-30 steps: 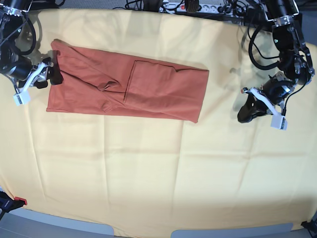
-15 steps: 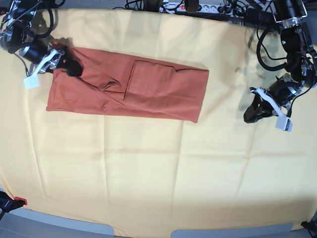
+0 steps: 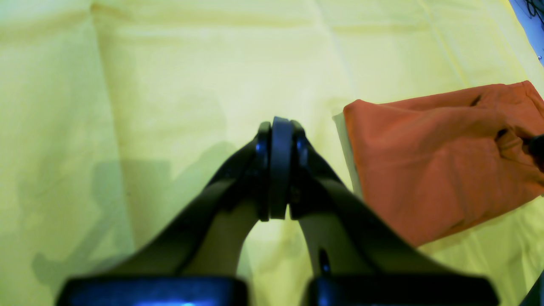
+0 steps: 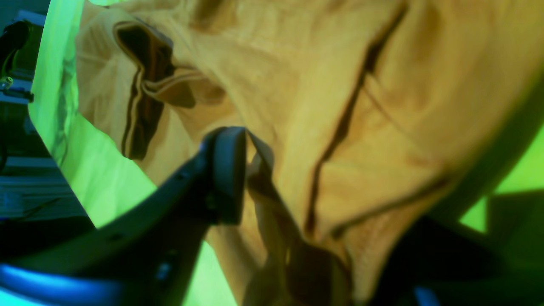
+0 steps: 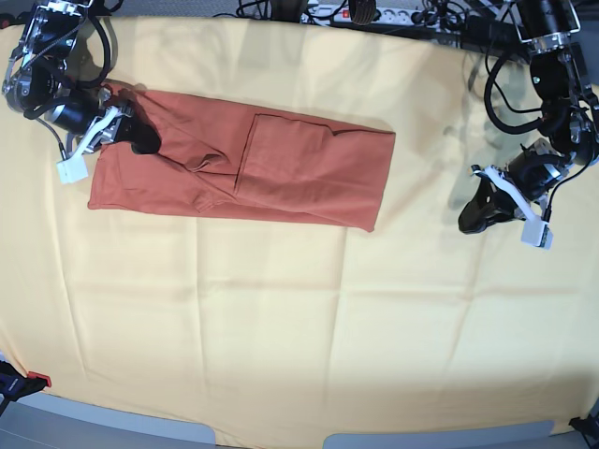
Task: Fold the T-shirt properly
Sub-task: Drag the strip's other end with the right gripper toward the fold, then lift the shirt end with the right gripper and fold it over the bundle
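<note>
Rust-orange soft cotton T-shirt [image 5: 248,164] lay folded into a long creased rectangle on the pale yellow cloth-covered table [image 5: 299,318]. Right pincer [image 5: 120,128] was closing, still part open, over its left part; left pincer [image 5: 477,210] hovered well apart, jaws pressed together, holding nothing.

Creased pale yellow cloth [image 5: 299,318] covering the table, grey table edge [image 5: 122,426], power strip [image 5: 370,13] and cables behind
</note>
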Available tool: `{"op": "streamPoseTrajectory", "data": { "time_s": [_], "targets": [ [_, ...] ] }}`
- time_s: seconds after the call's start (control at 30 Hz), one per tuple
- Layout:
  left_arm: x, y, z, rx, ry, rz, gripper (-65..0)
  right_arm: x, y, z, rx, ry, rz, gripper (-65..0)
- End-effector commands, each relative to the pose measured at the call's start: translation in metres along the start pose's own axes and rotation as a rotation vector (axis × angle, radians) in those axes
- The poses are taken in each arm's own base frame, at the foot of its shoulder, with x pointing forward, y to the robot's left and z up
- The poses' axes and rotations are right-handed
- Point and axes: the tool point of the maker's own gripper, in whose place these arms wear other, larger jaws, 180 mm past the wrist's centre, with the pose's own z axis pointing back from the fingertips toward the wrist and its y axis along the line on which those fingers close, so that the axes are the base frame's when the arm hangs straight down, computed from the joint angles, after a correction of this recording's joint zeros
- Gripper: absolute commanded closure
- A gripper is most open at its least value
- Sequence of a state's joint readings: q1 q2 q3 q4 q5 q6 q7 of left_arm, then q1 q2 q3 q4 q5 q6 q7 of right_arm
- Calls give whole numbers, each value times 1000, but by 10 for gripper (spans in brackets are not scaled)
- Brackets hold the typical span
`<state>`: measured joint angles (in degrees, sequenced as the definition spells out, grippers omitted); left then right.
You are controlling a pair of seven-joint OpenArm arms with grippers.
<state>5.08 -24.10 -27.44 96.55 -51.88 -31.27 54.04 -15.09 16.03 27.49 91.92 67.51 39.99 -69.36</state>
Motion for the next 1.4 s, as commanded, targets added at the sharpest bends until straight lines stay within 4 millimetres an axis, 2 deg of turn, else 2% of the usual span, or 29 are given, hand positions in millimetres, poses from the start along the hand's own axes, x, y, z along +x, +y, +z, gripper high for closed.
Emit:
{"op": "streamPoseTrajectory", "data": {
  "time_s": [0.0, 0.17, 0.23, 0.27, 0.33, 0.37, 0.53, 0.7, 0.87, 1.03, 1.1, 1.17, 1.27, 1.37],
  "targets": [
    [18, -1, 4, -6, -47, -29, 0, 6, -4, 4, -21, -3, 25, -318],
    [18, -1, 4, -6, -48, -29, 0, 7, -12, 5, -65, -8, 42, -321],
    [18, -1, 4, -6, -47, -29, 0, 10, -17, 5, -96, -20, 55, -286],
    [18, -1, 4, -6, -47, -29, 0, 11, -20, 5, -110, -26, 62, -226],
    [18, -1, 4, -6, -47, -29, 0, 10, -25, 6, -139, -15, 76, -31],
    [18, -1, 4, -6, -48, -28, 0, 9, -27, 6, -148, -7, 80, 0],
    [19, -1, 4, -8, -50, -27, 0, 11, -31, 9, -166, 0, 96, 0],
    [20, 0, 6, -6, -49, -32, 0, 17, -46, 26, -213, 46, 146, 0],
    [20, 1, 6, -4, -47, -36, 0, 31, -73, 58, -369, 129, 225, 0],
    [20, 1, 6, -5, -47, -36, 0, 65, -91, 96, -656, 143, 313, 0],
    [20, 1, 6, -4, -47, -36, 0, 79, -86, 106, -750, 107, 335, 0],
    [20, 1, 6, -5, -47, -35, 0, 89, -72, 104, -766, 48, 339, 0],
    [18, 1, 6, -5, -44, -30, 0, 90, -41, 84, -668, -31, 326, 0],
    [16, 1, 6, -4, -39, -26, 0, 83, -6, 55, -476, -87, 306, 0]
  ]
}}
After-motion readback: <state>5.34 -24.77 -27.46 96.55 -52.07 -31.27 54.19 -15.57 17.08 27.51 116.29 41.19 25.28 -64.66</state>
